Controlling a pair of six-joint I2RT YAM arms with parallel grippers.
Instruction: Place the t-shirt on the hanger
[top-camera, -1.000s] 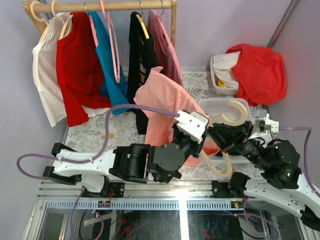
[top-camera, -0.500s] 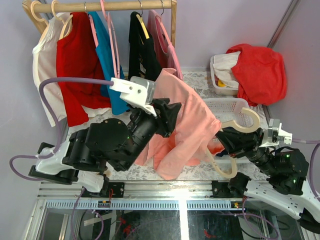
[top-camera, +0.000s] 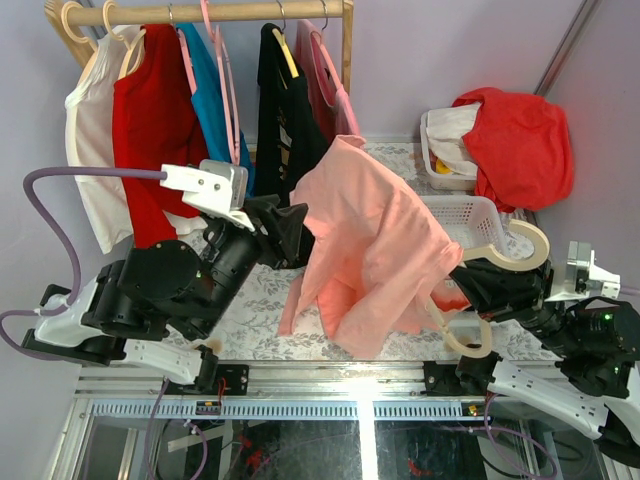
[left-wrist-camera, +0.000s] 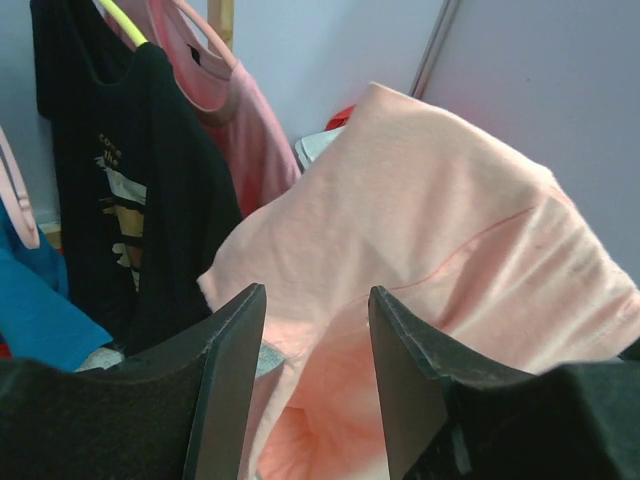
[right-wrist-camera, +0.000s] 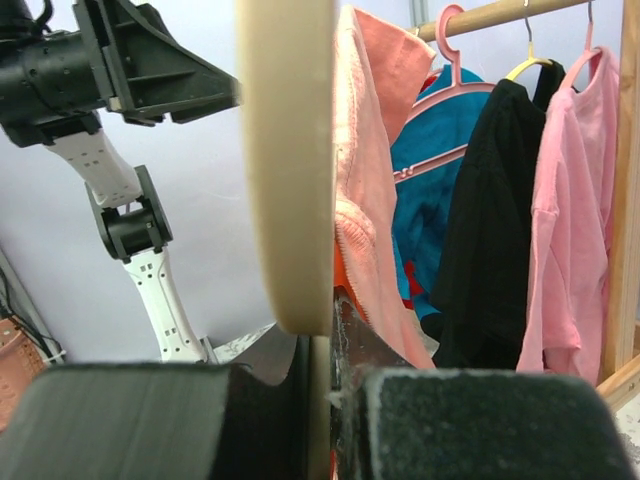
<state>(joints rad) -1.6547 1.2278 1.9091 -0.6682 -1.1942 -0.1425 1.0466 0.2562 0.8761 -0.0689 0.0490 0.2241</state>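
The salmon t-shirt (top-camera: 375, 240) hangs draped over the cream hanger, whose hook (top-camera: 522, 246) and lower bar (top-camera: 465, 338) stick out on its right. My right gripper (top-camera: 468, 288) is shut on the hanger (right-wrist-camera: 285, 150) close to the cloth (right-wrist-camera: 372, 170); in its wrist view the jaws (right-wrist-camera: 322, 350) pinch the cream bar. My left gripper (top-camera: 292, 228) stands open just left of the shirt's edge. Seen from the left wrist, the t-shirt (left-wrist-camera: 440, 230) fills the space ahead of the fingertips (left-wrist-camera: 315, 295), with nothing held between them.
A wooden rail (top-camera: 200, 12) at the back left carries a white top, a red shirt (top-camera: 150, 140), a blue top and a black top (top-camera: 280, 110). A white basket (top-camera: 455, 212) sits behind the hanger. A bin with red cloth (top-camera: 515, 140) stands at the back right.
My left gripper let go of the t-shirt, opened wider and drew back to the left. The right arm carried the hanger and shirt rightward and nearer.
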